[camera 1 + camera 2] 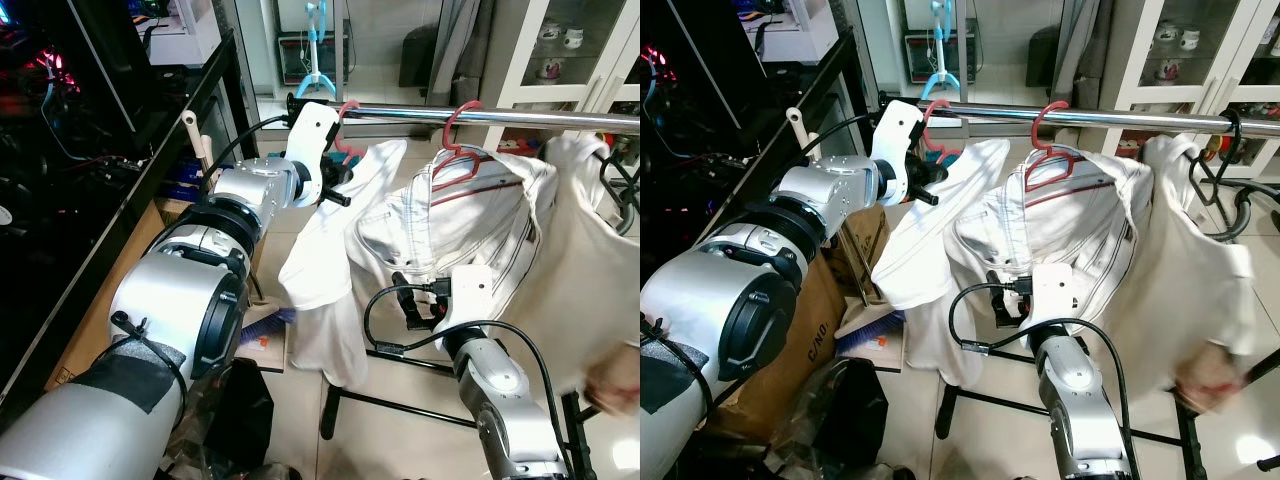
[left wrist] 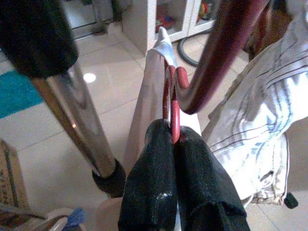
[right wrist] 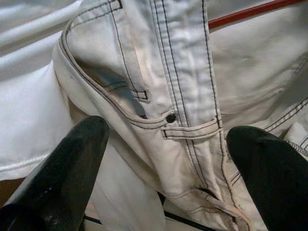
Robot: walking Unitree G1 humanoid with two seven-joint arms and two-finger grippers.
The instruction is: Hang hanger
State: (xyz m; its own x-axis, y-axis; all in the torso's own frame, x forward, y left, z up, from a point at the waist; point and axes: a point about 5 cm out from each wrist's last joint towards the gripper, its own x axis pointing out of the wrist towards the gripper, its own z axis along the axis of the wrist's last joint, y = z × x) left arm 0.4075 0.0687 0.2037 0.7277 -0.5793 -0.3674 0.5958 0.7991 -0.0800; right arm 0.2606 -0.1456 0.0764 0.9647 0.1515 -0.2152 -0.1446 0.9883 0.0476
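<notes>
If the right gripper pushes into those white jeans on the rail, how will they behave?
The white jeans will probably give and fold, not resist: they drape in soft creases off the red hanger. They may swing, since one hook bears them on the steel rail. The right gripper is open at the waistband, whose thick stitched seams look grippable.

Cardboard box [image 1: 830,300] beside left arm: black print, partly legible, reads roughly "C/NO".
</notes>
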